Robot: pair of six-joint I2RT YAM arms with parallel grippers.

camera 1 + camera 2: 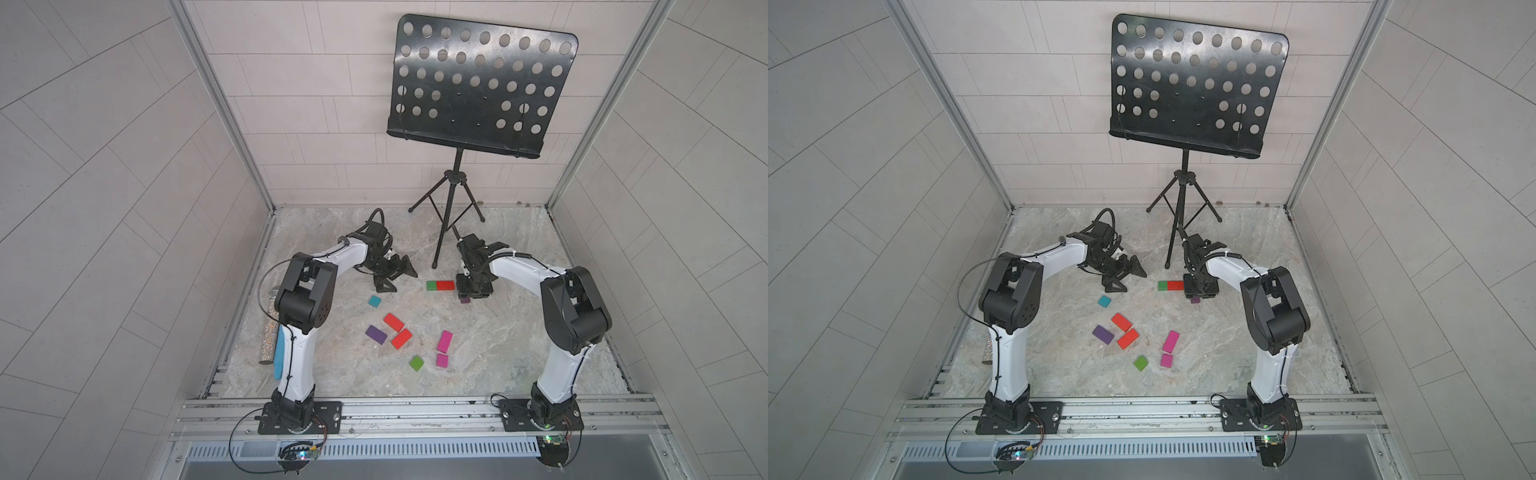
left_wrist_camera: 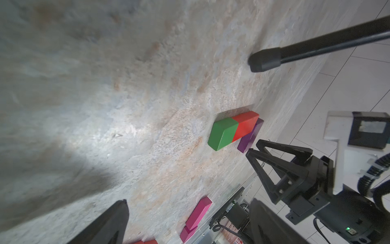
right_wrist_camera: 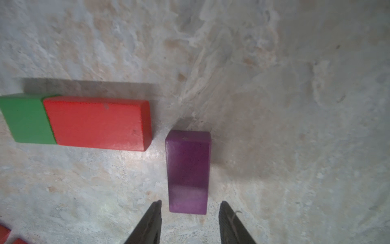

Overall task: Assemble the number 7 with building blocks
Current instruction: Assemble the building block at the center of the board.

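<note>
Early days on the 7 (image 1: 445,285): green (image 3: 25,118) and red (image 3: 97,122) form the top bar, purple (image 3: 187,169) lies just off its end, right gripper (image 3: 190,203) straddles it unclenched, left gripper (image 1: 399,279) gapes empty, seven blocks (image 1: 394,322) unused.

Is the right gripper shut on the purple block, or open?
Open. The right gripper straddles the near end of the purple block, with tabletop showing between each fingertip and the block.

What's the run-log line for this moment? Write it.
bar: green block touching red block | stem: purple block down, gap to red block | right gripper: open, straddling purple block | left gripper: open, empty
</note>
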